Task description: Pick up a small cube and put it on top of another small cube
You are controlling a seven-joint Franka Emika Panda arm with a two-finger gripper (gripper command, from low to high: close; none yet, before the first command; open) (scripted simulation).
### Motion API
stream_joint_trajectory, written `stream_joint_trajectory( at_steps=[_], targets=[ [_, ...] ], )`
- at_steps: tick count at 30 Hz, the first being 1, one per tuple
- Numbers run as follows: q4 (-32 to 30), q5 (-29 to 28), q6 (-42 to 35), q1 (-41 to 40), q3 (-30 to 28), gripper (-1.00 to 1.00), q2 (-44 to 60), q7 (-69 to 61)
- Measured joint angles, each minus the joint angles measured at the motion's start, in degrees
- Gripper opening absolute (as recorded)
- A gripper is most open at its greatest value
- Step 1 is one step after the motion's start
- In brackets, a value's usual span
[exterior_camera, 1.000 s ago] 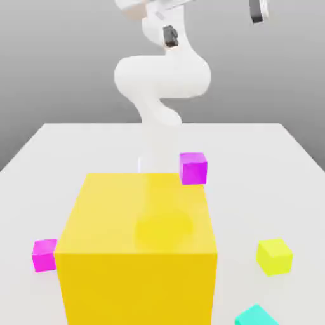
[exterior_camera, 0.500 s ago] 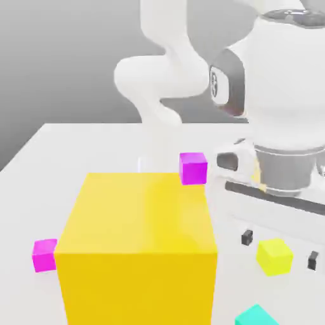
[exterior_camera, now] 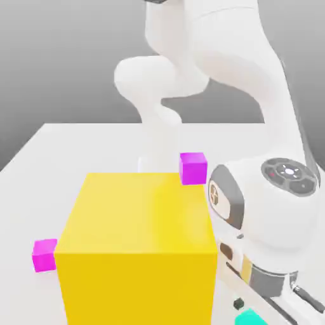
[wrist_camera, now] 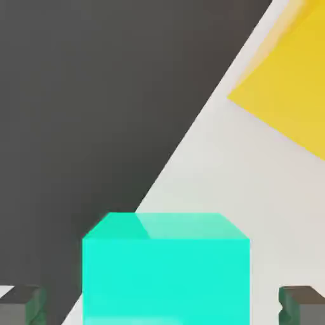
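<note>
gripper (wrist_camera: pixel 164 305) astride teal cube (wrist_camera: pixel 165 270) | yellow block (exterior_camera: pixel 136 244) beside (magenta cubes (exterior_camera: pixel 193 168) farther)

Smooth matt teal small cube (wrist_camera: pixel 165 270); plain white table (exterior_camera: pixel 95 149).

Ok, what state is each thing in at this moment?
gripper, open, a finger on either side of the teal cube, gaps showing.
teal cube, flat on the table, not lifted.
big yellow block, resting on the table.
magenta cubes, one resting on the table, one on the big yellow block.
</note>
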Motion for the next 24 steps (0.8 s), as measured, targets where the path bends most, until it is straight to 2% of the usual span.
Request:
stream_joint_trajectory(
  at_steps=[5, 10, 24],
  targets=[
    [0.0, 0.0, 0.2, 0.0, 0.0, -1.00, 0.1, 0.1],
    [-2.2, 0.8, -5.9, -0.7, 1.3, -1.00, -8.2, -2.1],
    [-15.1, -0.4, -6.4, -2.0, 12.0, -1.00, -21.2, -35.1]
  ],
)
